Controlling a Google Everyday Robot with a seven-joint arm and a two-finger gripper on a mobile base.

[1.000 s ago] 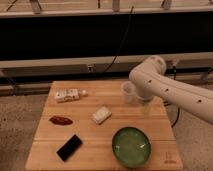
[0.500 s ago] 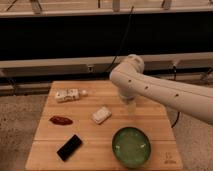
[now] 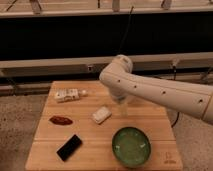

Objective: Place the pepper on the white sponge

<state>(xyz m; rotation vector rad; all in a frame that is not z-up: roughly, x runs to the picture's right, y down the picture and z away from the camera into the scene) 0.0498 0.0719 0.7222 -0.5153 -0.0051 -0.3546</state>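
Gripper: just right of sponge, jaws apart, holding nothing | pepper: on table, left of sponge | bowl: front-right of sponge

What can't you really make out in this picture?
Camera view:
- The gripper, hanging under the white arm just right of the white sponge: the arm's bulk covers most of it.
- The arm's base: cut off by the right edge.
- The print on the white carton: too small to read.
- The flat black object: nothing shows what it is.
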